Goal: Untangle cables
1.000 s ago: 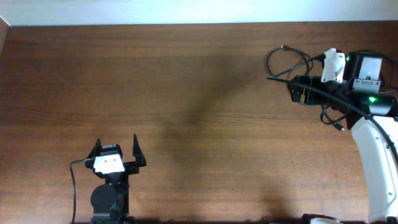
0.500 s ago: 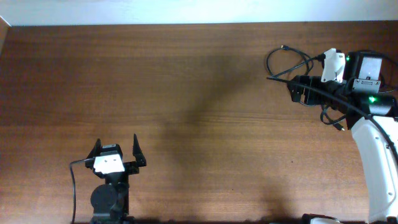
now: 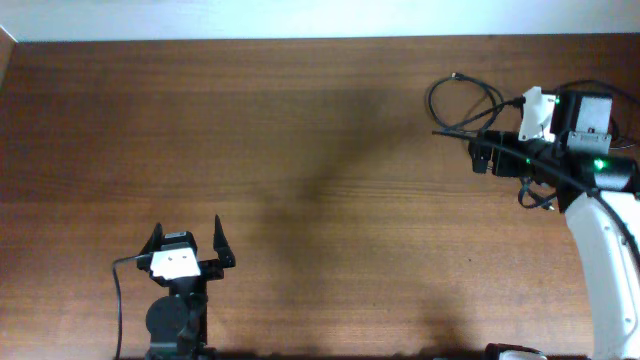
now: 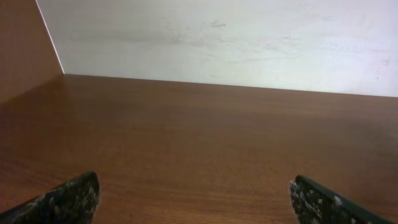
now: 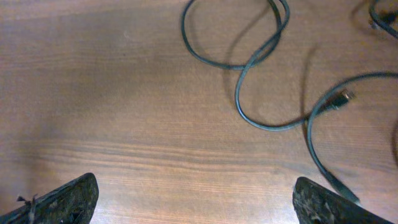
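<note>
Two claws are in view, and both stand wide apart with nothing in them. The right gripper (image 5: 199,205) hangs over the cables (image 5: 273,128), which lie at the far right side of the brown table (image 3: 300,150), near its back edge. The left gripper (image 3: 188,240) sits well apart from them, near the front on the left, with only bare wood before it. The cables are thin, black and bendy. They make round loops and cross over each other in a few spots, and one end has a small plug (image 5: 341,98) with a shiny metal tip. The table is smooth wood with long lines in it, so a cord should slide on it easily. The job looks to be at its end, for the right arm is starting to draw back. To do this step well, the right claw should draw back, empty, to the front of the table. It should pinch firmly, since a thin round cord may slip out.
</note>
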`<action>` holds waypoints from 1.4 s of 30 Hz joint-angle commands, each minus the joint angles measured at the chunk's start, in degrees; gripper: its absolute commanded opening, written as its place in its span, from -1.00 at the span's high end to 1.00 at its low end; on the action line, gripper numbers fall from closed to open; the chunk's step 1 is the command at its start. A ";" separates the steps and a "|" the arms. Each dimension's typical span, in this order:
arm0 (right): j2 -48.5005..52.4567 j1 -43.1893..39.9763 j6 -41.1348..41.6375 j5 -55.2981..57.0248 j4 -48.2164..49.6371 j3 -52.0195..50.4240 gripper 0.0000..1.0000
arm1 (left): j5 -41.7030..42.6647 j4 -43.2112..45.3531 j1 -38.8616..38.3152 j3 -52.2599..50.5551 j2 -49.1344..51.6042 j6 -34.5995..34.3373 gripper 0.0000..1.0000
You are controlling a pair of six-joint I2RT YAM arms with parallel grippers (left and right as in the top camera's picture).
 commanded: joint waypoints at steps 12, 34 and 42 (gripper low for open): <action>-24.26 0.26 5.99 -0.94 26.27 -32.35 -0.97 | -0.61 -0.46 0.31 0.04 -0.44 0.87 -0.98; -52.24 0.26 7.61 -1.33 49.86 -58.34 -0.97 | -0.61 -0.46 0.31 0.04 -0.44 0.87 -0.98; -59.71 0.26 8.74 -1.77 60.08 -68.46 -0.97 | -0.61 -0.46 0.31 0.04 -0.44 0.87 -0.98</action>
